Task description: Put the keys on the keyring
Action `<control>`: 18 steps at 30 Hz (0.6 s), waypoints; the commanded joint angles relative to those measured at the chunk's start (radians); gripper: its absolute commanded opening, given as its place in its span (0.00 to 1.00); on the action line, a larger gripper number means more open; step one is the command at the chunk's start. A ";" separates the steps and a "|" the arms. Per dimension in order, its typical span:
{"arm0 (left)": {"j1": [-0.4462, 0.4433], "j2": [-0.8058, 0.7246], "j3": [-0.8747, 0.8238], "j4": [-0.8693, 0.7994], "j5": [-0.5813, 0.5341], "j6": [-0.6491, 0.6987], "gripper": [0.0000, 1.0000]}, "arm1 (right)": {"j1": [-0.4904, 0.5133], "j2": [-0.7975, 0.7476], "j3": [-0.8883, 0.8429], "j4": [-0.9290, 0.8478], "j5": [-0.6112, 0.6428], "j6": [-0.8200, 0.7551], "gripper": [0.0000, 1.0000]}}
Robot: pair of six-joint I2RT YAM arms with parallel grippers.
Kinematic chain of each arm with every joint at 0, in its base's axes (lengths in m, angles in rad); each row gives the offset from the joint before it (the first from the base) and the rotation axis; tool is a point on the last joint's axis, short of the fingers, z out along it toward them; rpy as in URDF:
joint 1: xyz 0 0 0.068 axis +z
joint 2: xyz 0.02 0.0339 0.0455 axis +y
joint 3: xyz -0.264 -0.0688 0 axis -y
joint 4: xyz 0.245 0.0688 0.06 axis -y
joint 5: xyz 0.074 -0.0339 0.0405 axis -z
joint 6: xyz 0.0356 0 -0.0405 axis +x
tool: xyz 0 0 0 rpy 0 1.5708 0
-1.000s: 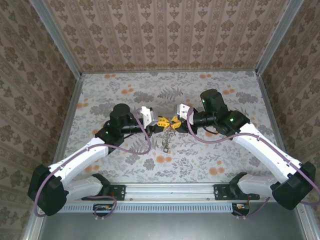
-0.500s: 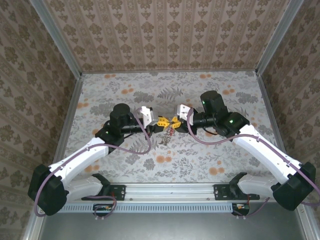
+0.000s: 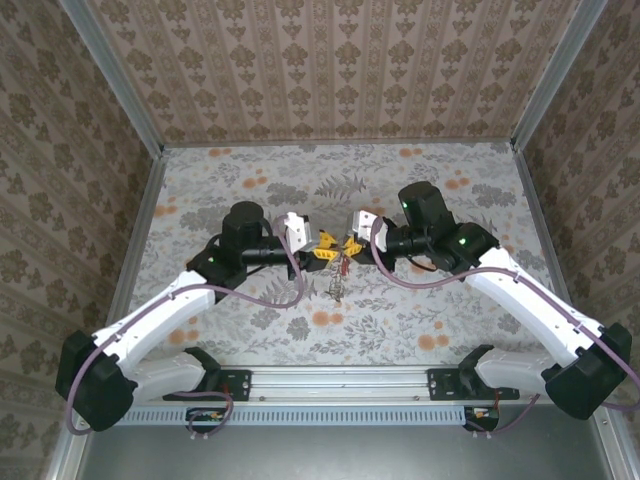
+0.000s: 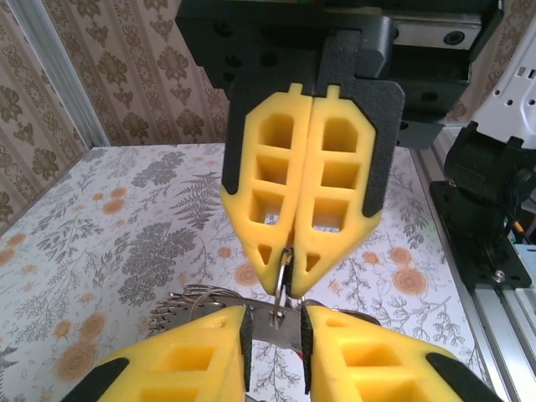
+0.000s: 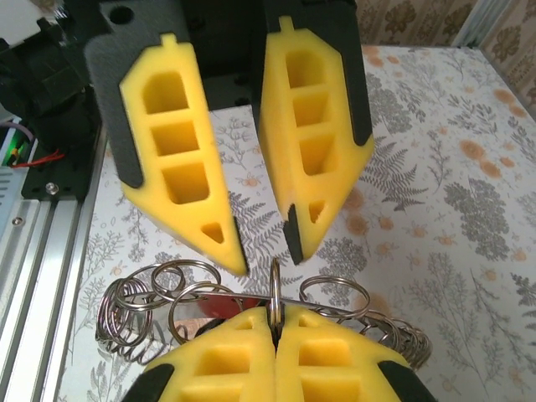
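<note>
The keys (image 3: 338, 281) hang as a grey bunch between both grippers above the table; their toothed fan (image 4: 178, 314) shows left of my left fingers. The keyring (image 5: 243, 291), a flat metal plate, carries several small rings beside a red piece (image 5: 224, 303). My right gripper (image 5: 274, 316) is shut on one upright small ring (image 5: 274, 280); it faces the left wrist camera as the right gripper (image 4: 289, 280). My left gripper (image 4: 275, 328) is open, its pads apart with nothing in the gap. It also appears as the left gripper (image 5: 266, 256), just above the ring.
The floral tabletop (image 3: 400, 190) is walled by patterned panels with metal corner posts (image 3: 150, 150). A metal rail (image 3: 350, 380) carrying both arm bases runs along the near edge. Purple cables (image 3: 280, 295) loop along the arms.
My left gripper has opened. My right gripper has closed fully on the small ring. The left arm has barely moved, and the hanging bunch has swung a little.
</note>
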State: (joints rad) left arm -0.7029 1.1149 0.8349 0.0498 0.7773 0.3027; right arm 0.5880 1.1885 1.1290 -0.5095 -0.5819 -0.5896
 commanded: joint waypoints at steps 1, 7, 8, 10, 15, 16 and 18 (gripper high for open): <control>-0.005 0.023 0.057 -0.149 -0.007 0.074 0.26 | 0.014 0.010 0.066 -0.078 0.034 -0.039 0.00; -0.004 0.055 0.095 -0.172 0.003 0.066 0.27 | 0.035 0.036 0.086 -0.096 0.059 -0.044 0.00; -0.005 0.062 0.103 -0.175 0.005 0.063 0.27 | 0.038 0.038 0.086 -0.094 0.063 -0.044 0.00; -0.005 0.074 0.114 -0.177 0.003 0.054 0.27 | 0.040 0.039 0.086 -0.087 0.063 -0.042 0.00; -0.005 0.085 0.122 -0.157 -0.005 0.025 0.27 | 0.047 0.040 0.085 -0.090 0.074 -0.042 0.00; -0.004 0.086 0.128 -0.154 -0.005 0.019 0.26 | 0.049 0.039 0.083 -0.087 0.080 -0.043 0.00; -0.004 0.091 0.151 -0.168 0.006 0.026 0.20 | 0.050 0.036 0.080 -0.085 0.082 -0.040 0.00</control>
State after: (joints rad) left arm -0.7029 1.1992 0.9352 -0.1143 0.7715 0.3347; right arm 0.6292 1.2263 1.1778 -0.5915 -0.5037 -0.6151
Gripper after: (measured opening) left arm 0.201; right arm 0.067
